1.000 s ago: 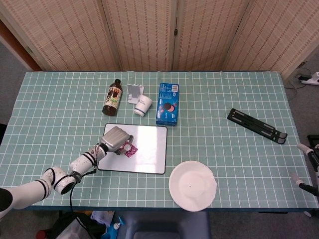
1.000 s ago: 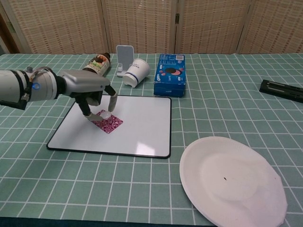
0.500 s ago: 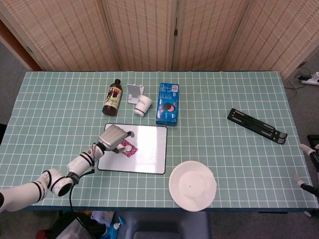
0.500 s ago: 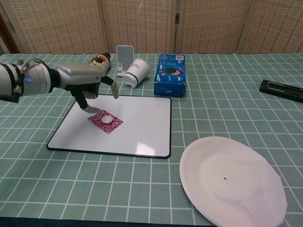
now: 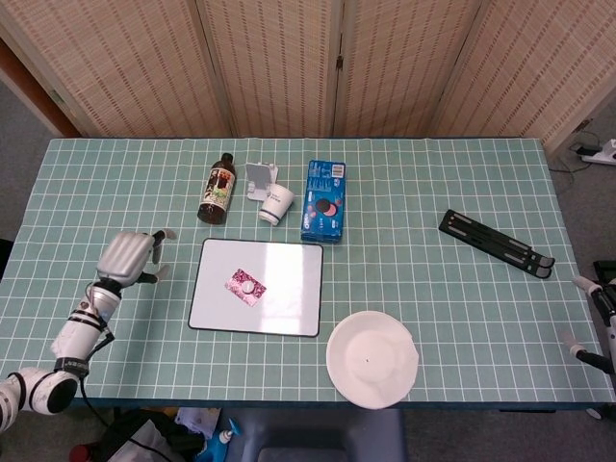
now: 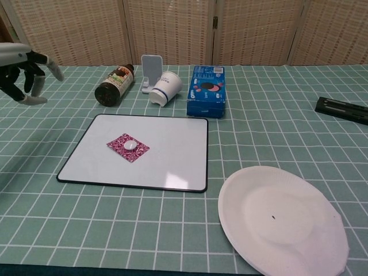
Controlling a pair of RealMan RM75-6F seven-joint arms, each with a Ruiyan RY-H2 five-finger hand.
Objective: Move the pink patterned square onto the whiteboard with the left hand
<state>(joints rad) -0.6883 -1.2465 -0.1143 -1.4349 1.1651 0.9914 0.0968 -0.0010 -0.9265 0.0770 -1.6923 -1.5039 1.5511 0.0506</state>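
Observation:
The pink patterned square (image 5: 245,287) (image 6: 128,147), with a small white disc at its middle, lies flat on the left half of the whiteboard (image 5: 289,298) (image 6: 172,161). My left hand (image 5: 128,256) (image 6: 26,72) hovers over the table to the left of the board, well apart from it, fingers spread and holding nothing. Of my right hand (image 5: 595,322) only a sliver shows at the far right edge of the head view, too little to tell how its fingers stand.
Behind the board are a brown bottle (image 5: 218,187), a white stand (image 5: 258,179), a tipped paper cup (image 5: 277,203) and a blue box (image 5: 323,200). A white paper plate (image 5: 372,359) lies front right of the board. A black folded stand (image 5: 497,243) lies far right.
My left hand has let go of the pink square, lifted off the whiteboard and swung far left. The square stays on the board.

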